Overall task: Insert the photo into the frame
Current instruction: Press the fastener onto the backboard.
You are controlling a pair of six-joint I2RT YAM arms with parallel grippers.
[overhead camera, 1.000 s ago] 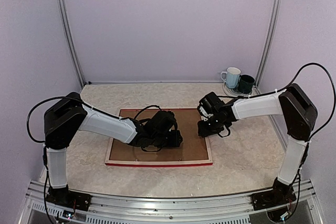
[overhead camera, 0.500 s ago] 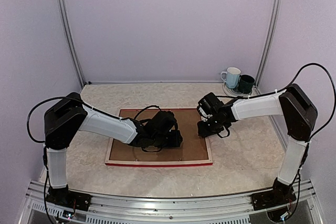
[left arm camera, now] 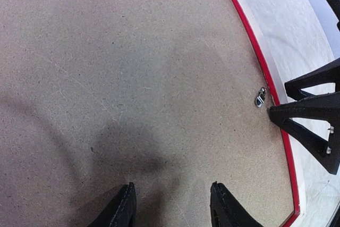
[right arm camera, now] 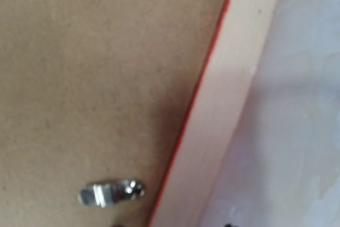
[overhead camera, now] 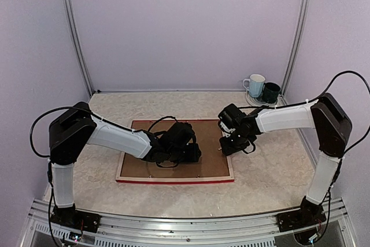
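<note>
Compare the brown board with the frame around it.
The backing board is plain brown; the frame is pale wood with a red edge. The board is a solid panel filling the middle; the frame is only a thin border around it. A small metal clip lies on the board, beside the frame's right rail; that stretch of rail is bare. Both are rectangular and lie flat on the table.

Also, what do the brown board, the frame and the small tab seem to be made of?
The brown board: likely pressed fibreboard, matte, with fine speckled fibres. The frame: seems pale bare wood on its back, smooth, with a red painted edge. The tab: metal, probably steel, being silvery and glinting.
</note>
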